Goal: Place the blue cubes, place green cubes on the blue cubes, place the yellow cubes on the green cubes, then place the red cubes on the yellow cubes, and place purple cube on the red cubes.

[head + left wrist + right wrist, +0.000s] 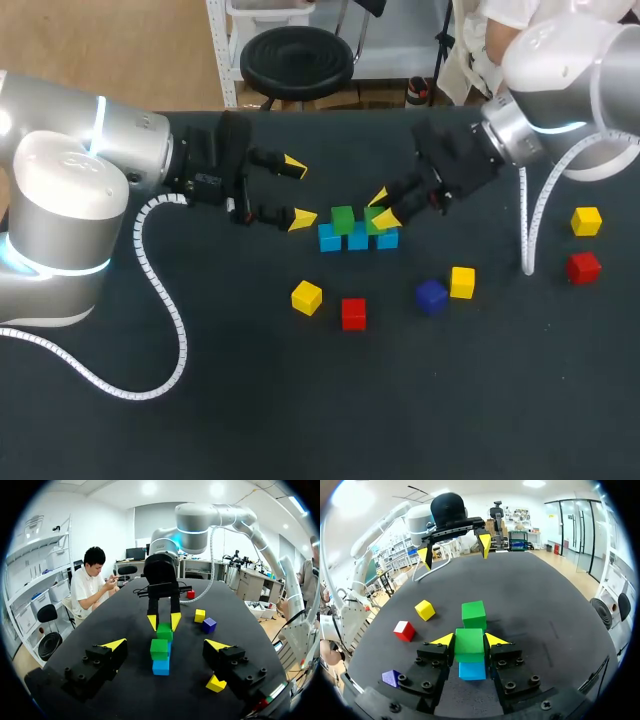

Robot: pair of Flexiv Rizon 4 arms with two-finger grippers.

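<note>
Three blue cubes [358, 239] lie in a row at the table's middle. One green cube [343, 219] rests on the row's left part. My right gripper [382, 208] is shut on a second green cube [469, 645], which sits over the gap between the middle blue cube and the one at the row's right end. In the right wrist view the first green cube [473, 614] stands just ahead of the fingers. My left gripper [299, 193] hangs open and empty just left of the row. In its own view the stack [160, 655] stands between its fingertips [115, 644], touching neither.
Loose cubes lie in front of the row: yellow [307, 297], red [353, 313], purple [431, 296], yellow [462, 282]. Another yellow cube [586, 221] and red cube [583, 267] sit at the far right. My left arm's white cable [165, 300] trails over the table.
</note>
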